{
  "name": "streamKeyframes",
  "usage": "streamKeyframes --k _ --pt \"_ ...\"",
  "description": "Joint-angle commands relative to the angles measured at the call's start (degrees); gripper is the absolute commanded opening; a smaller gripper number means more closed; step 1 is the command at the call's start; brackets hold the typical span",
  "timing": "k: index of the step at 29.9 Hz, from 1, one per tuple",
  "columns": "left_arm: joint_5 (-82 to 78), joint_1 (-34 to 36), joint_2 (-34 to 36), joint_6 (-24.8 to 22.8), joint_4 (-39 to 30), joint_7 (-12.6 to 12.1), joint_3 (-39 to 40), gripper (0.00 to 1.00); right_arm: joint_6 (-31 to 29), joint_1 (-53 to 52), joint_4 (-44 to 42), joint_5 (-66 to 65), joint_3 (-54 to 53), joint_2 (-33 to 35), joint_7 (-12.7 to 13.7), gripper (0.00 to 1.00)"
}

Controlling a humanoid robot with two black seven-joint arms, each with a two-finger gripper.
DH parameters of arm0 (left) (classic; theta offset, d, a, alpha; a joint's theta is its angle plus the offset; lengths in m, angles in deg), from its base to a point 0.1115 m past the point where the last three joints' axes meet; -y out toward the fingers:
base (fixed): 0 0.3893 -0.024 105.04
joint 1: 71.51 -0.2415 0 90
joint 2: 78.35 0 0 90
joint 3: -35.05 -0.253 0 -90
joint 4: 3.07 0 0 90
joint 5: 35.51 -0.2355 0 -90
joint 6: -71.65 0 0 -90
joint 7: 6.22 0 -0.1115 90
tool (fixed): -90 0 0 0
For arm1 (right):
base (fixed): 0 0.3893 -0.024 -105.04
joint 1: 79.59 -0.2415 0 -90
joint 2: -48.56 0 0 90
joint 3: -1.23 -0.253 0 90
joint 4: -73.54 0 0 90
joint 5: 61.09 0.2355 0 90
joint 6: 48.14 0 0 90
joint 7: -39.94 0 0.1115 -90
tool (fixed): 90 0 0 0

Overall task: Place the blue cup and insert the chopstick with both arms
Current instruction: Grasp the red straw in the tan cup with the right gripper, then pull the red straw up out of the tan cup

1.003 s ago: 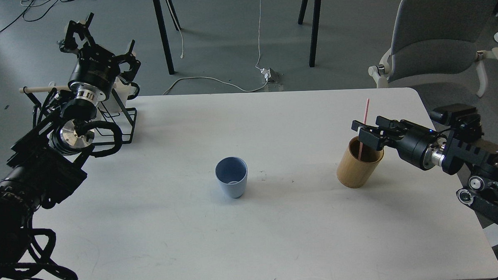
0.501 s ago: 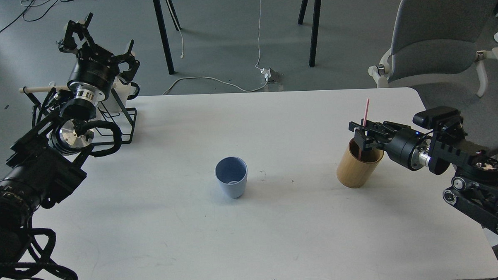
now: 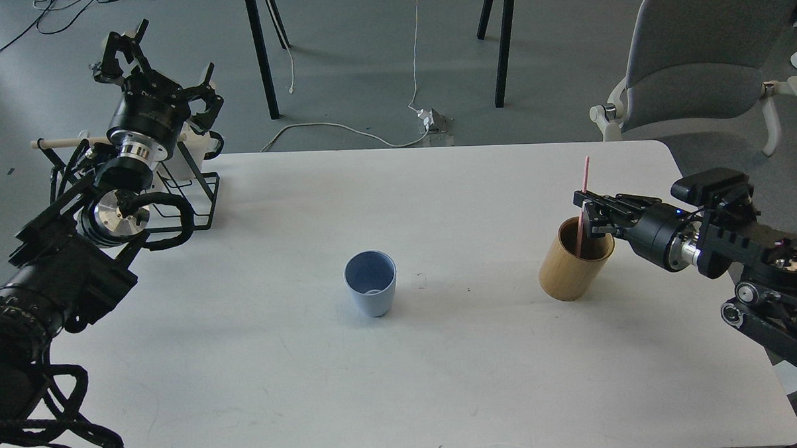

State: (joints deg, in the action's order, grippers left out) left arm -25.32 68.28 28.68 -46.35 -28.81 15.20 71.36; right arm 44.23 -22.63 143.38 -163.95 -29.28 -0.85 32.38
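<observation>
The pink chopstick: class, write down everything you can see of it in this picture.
The thin straight pink chopstick stands nearly upright, leaning slightly, in the tan bamboo cylinder holder near the white table's right end. Its lower end goes down inside the holder; its top rises well above the rim. The right gripper sits around its middle, just above the rim, and seems to be shut on it. It looks like smooth plastic.

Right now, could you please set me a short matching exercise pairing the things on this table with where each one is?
Things:
1. blue cup
2. chopstick
3. bamboo holder
4. wire rack

Places:
A. far left corner of the table
B. standing in the holder
C. table centre
D. under the right gripper

Pairs: 1-C, 2-B, 3-D, 4-A
</observation>
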Motion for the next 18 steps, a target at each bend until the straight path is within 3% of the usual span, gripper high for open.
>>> streamKeyframes --k 1,10,18 --pt "0.0 -0.1 0.3 0.0 0.0 0.0 0.0 1.0 0.1 0.1 3.1 0.6 -0.7 2.7 -0.1 0.0" --pt "0.0 0.0 1.5 0.0 0.0 -0.1 0.0 1.0 -0.7 -2.2 10.4 3.0 -6.9 9.1 0.0 0.01" --pt "0.0 0.0 2.7 0.0 0.0 0.0 0.0 1.0 -0.7 -15.2 11.6 17.6 -8.3 6.3 0.7 0.0"
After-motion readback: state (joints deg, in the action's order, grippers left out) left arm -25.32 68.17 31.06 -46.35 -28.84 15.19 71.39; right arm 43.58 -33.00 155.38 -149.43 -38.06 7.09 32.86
